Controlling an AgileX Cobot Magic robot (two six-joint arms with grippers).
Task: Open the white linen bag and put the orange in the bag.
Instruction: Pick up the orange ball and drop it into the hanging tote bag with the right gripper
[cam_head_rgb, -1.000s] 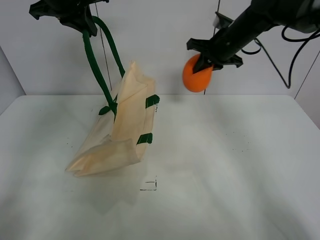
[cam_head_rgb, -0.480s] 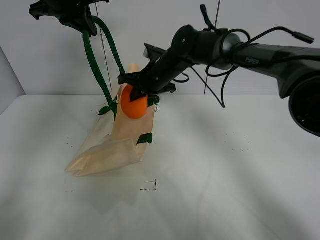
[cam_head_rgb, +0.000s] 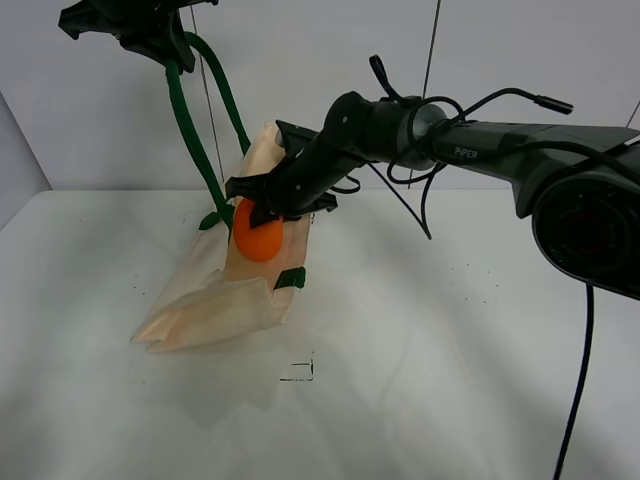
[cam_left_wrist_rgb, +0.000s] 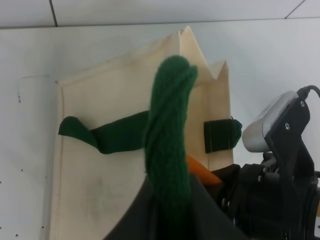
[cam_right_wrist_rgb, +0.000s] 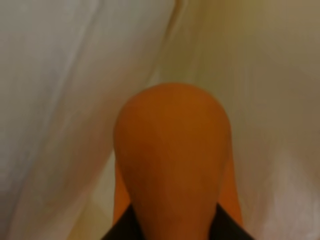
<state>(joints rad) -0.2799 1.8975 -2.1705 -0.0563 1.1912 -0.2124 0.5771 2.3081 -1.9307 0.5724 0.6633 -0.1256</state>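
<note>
Overhead, the left tool (cam_head_rgb: 160, 40) is clamped on 1 green strap handle (cam_head_rgb: 190, 130) and holds the white linen bag (cam_head_rgb: 215, 300) up by it. The bag's lower end is slumped on the white worktop (cam_head_rgb: 450, 350), left of centre. The right tool (cam_head_rgb: 265, 208), reaching across the middle, grips the orange (cam_head_rgb: 257, 235) at the bag's upper rim, above a green tab (cam_head_rgb: 290, 277). In the right wrist view pale cloth lies on either side of the fruit (how deep it sits cannot be told). The worktop is matte, dotted with tiny dark specks, and bears 1 small black square mark (cam_head_rgb: 298, 371) near the front. A plain pale wall (cam_head_rgb: 320, 60) stands behind.
</note>
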